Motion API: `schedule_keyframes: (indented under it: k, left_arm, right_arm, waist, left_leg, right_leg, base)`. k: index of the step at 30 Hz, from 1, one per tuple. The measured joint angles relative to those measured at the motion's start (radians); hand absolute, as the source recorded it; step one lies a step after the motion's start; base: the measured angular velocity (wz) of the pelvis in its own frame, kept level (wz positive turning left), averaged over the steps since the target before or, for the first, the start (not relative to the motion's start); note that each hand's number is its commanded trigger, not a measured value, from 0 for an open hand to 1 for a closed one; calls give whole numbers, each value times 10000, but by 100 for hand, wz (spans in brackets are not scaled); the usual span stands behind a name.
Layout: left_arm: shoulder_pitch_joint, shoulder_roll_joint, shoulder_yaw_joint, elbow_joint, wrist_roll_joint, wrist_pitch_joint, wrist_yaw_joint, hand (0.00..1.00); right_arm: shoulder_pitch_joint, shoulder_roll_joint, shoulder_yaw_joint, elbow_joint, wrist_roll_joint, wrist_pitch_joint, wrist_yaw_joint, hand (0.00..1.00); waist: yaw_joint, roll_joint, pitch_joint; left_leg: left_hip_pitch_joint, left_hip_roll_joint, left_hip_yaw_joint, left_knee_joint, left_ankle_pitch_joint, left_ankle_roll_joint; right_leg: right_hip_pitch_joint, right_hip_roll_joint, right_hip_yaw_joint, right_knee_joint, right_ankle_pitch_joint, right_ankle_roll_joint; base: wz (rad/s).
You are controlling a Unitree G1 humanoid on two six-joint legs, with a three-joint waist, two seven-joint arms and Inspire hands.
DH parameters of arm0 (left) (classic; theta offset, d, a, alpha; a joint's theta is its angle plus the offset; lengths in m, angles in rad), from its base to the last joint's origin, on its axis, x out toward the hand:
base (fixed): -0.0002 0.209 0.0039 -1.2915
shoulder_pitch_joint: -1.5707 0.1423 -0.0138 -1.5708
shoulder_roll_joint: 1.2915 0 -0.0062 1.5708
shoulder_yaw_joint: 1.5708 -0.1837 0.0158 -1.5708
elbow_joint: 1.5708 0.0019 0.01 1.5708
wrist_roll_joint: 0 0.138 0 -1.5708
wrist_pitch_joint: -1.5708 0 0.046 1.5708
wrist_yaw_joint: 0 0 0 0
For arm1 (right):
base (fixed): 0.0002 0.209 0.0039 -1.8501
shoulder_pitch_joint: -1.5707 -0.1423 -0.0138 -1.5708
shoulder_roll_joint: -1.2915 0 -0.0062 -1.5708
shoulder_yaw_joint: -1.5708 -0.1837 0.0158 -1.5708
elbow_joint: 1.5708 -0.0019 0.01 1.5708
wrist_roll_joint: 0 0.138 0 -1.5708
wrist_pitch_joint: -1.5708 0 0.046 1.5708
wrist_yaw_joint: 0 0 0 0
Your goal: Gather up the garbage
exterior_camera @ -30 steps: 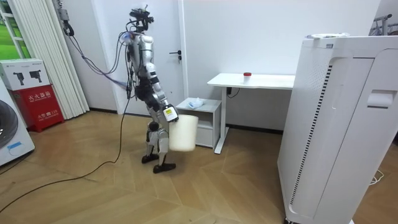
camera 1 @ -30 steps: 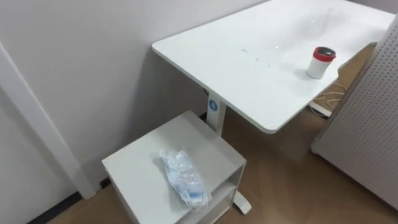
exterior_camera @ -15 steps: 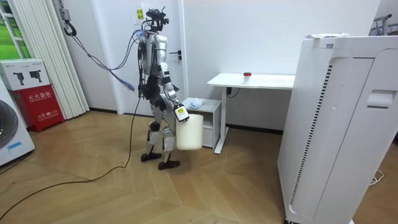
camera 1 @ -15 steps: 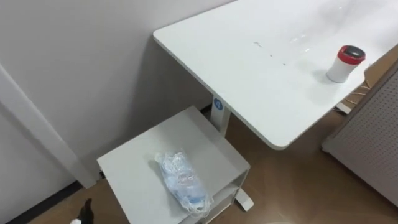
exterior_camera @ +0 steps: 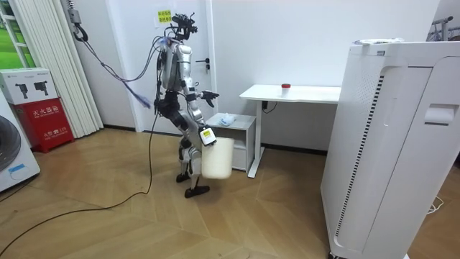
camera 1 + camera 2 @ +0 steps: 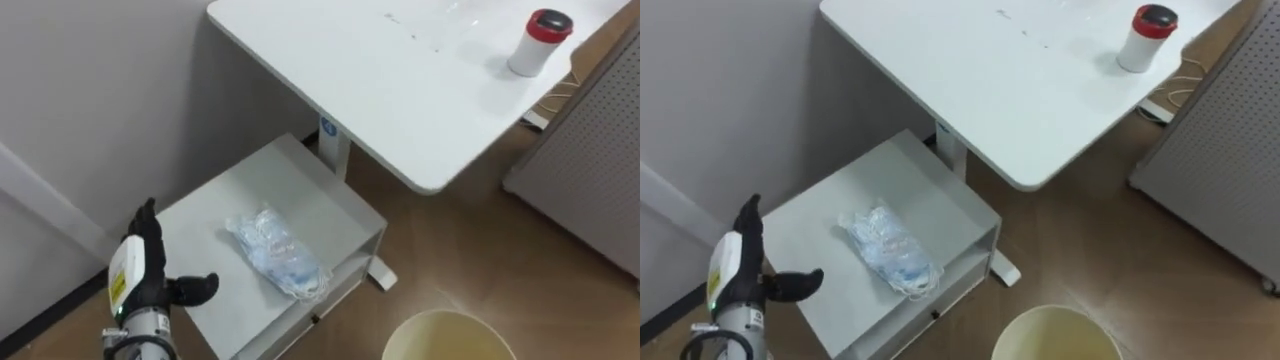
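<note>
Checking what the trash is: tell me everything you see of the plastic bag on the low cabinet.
The plastic bag is clear, bluish and crumpled into a long bundle, lying slantwise on top of the low cabinet, near its front edge. Only the cabinet touches it; the open left hand is clear of it.

White characters on red box [image 5: 43,109], yellow notice [image 5: 164,14] on wall; neither legible

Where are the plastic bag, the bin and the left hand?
plastic bag [image 6: 277,253], left eye view, middle of the crumpled plastic.
bin [image 6: 447,313], left eye view, far rim.
left hand [image 6: 140,272], left eye view, back of the hand.
</note>
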Motion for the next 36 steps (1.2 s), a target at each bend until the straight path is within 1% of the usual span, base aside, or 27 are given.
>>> schedule_keyframes:
  k: [1,3,5,7,9,11,13,14,15,16,18,22,25,28,29,31,32,33,34,36]
  left_arm:
    - [-85,-5,-29,102,-16,-2,19,0]
    - [-293,-12,-320,419,-194,-78,100,0]
    - [-425,-13,-487,526,-298,-177,174,0]
    - [-668,-17,-608,710,-329,-201,235,0]
    - [-890,-33,-779,834,-513,-200,295,0]
    - [-951,-88,-835,834,-505,-199,368,0]
    - [-1086,-101,-925,835,-502,-200,378,0]
    - [-1162,-100,-978,835,-476,-200,378,0]
    - [-1209,-100,-1026,835,-459,-203,378,0]
    - [-1225,-98,-1069,834,-464,-203,378,0]
    - [-1311,-79,-1347,835,-461,-203,371,0]
    - [-1366,-72,-1685,835,-225,-203,335,0]
    - [-1464,-20,-1938,842,14,-200,333,0]
    - [-1637,44,-2266,1207,69,-191,229,0]
    - [-1776,67,-2389,1471,97,-171,106,0]
    - [-1906,85,-2405,1884,270,-134,-136,0]
    - [-1978,97,-2419,2119,301,-71,-376,0]
    - [-1990,117,-2461,2231,306,46,-610,0]
    - [-1990,131,-2467,2242,306,98,-733,0]
    - [-2109,260,-2871,2531,296,230,-1112,0]
  right_arm:
    - [-11,-1,1,0,103,2,12,100]
    - [-21,-5,67,4,462,4,23,100]
    - [-23,-5,94,0,645,5,28,100]
    - [-92,-24,133,2,806,11,18,100]
    - [-155,-62,215,0,945,23,-8,100]
    - [-159,-146,436,5,982,20,-2,100]
    - [-162,-151,467,5,1011,36,-4,100]
    - [-167,-151,463,3,990,26,-24,100]
    - [-168,-143,462,3,957,25,-46,100]
    - [-168,-140,463,3,957,25,-58,100]
    - [-194,-140,468,3,949,23,-95,100]
    - [-194,-103,472,5,862,91,-137,100]
    - [-199,-107,485,-6,845,128,-141,100]
    - [-196,-129,656,37,840,285,-212,100]
    - [-197,-171,807,38,765,378,-222,100]
    - [-197,-185,834,45,496,469,-221,100]
    - [-197,-185,835,58,324,563,-222,100]
    - [-196,-184,836,71,207,701,-222,100]
    - [-197,-187,836,77,86,760,-224,100]
    - [-198,-190,892,72,-95,989,-225,100]
  waist:
    - [-53,0,-1]
    - [-250,-2,0]
    - [-314,-29,10]
    - [-397,-43,21]
    - [-498,-55,30]
    - [-586,-28,46]
    - [-700,-27,47]
    - [-778,-29,50]
    - [-809,-18,58]
    - [-843,-14,60]
    - [-1043,13,91]
    - [-1199,22,105]
    - [-1276,14,110]
    - [-1390,20,140]
    - [-1476,-39,182]
    - [-1605,-48,192]
    - [-1647,-58,202]
    - [-1688,-62,205]
    - [-1699,-67,209]
    - [-1731,-63,212]
  left_leg:
    - [-43,6,24,16,15,-1]
    - [-191,55,61,58,70,9]
    - [-417,130,114,182,67,3]
    - [-695,163,147,321,53,-9]
    - [-939,212,313,417,18,0]
    - [-1018,226,366,467,-13,3]
    - [-1101,241,411,481,-35,5]
    - [-1154,277,502,532,-73,5]
    - [-1201,355,536,570,-148,-11]
    - [-1228,380,541,613,-166,-16]
    - [-1325,419,535,677,-204,-26]
    - [-1461,492,543,748,-258,-65]
    - [-1749,519,620,873,-270,-81]
    - [-1970,530,664,1029,-323,-109]
    - [-1983,508,698,1038,-325,-107]
    - [-2047,502,720,1044,-339,-111]
    - [-2093,513,740,1047,-356,-119]
    - [-2165,527,752,1093,-397,-127]
    - [-2214,535,762,1143,-413,-126]
    - [-2417,589,787,1284,-448,-114]
  right_leg:
    - [-48,4,4,25,-3,-6]
    - [-207,47,14,43,15,-37]
    - [-459,75,14,138,27,-65]
    - [-758,96,34,259,40,-106]
    - [-1087,141,171,369,61,-118]
    - [-1223,165,262,401,70,-114]
    - [-1322,162,268,444,60,-117]
    - [-1380,170,268,497,37,-129]
    - [-1406,231,275,508,28,-145]
    - [-1420,243,266,519,20,-156]
    - [-1496,275,250,536,1,-170]
    - [-1621,357,281,526,2,-183]
    - [-1970,408,368,612,19,-208]
    - [-2217,417,396,760,-8,-251]
    - [-2287,427,484,865,-54,-245]
    - [-2383,433,519,919,-80,-239]
    - [-2450,442,531,948,-80,-241]
    - [-2539,457,552,1012,-89,-255]
    - [-2596,463,562,1052,-96,-259]
    - [-2779,486,566,1113,-94,-260]
  base:
    - [0]
    - [-5]
    - [-12]
    - [-11]
    - [-15]
    - [-17]
    - [-6]
    - [-10]
    - [-12]
    - [-10]
    - [0]
    - [-5]
    - [-8]
    - [-6]
    - [0]
    - [-3]
    - [-9]
    - [-9]
    - [-10]
    - [-6]
